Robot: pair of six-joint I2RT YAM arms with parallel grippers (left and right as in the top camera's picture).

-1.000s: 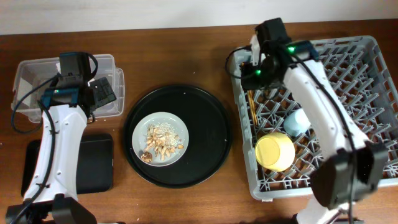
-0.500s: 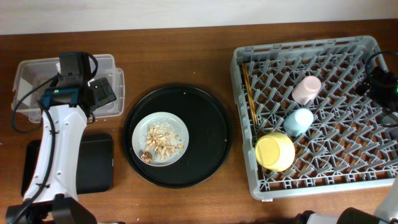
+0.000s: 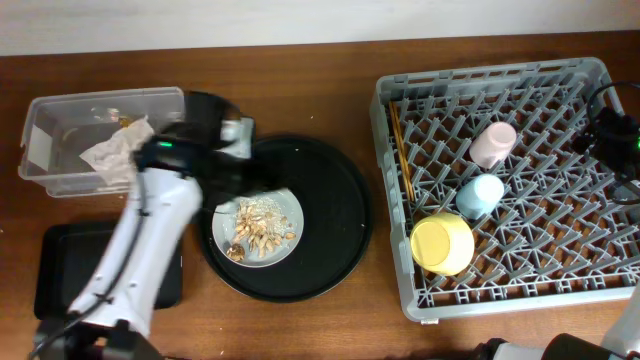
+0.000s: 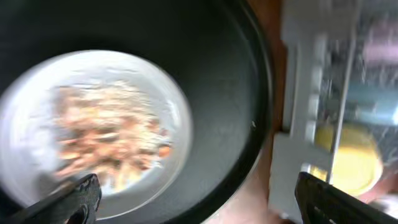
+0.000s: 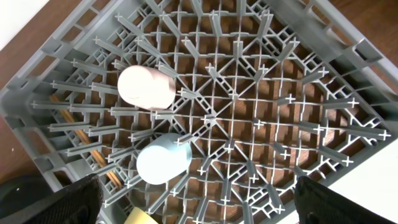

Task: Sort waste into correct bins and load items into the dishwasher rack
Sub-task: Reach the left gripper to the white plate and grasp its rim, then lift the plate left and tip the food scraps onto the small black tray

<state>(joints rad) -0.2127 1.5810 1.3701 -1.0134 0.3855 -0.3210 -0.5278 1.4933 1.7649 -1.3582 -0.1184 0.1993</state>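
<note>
My left gripper [image 4: 202,202] hangs open above the round black tray [image 4: 230,93], over the far edge of the grey plate [image 4: 177,106] that carries the food scraps [image 4: 106,130]. In the overhead view the plate [image 3: 283,203] lies on that tray. A crumpled white wrapper [image 3: 115,152] rests in the clear tub [image 3: 60,115]. My right gripper [image 5: 199,202] is open and empty high over the dishwasher rack [image 5: 280,124]. The rack holds the pink cup [image 5: 146,87], the light-blue cup [image 5: 163,163], the chopsticks [image 5: 109,177] and the yellow bowl [image 3: 443,243].
The shallow black tray [image 3: 55,275] lies at the front left, partly under my left arm [image 3: 140,250]. My right arm [image 3: 612,135] shows only at the right edge, over the rack [image 3: 560,250]. Bare wood separates the round tray [image 3: 335,215] from the rack.
My left arm swung right from above the clear tub to over the round tray, uncovering a wrapper in the tub. My right arm left the chopsticks corner, opened and withdrew to the right edge.
</note>
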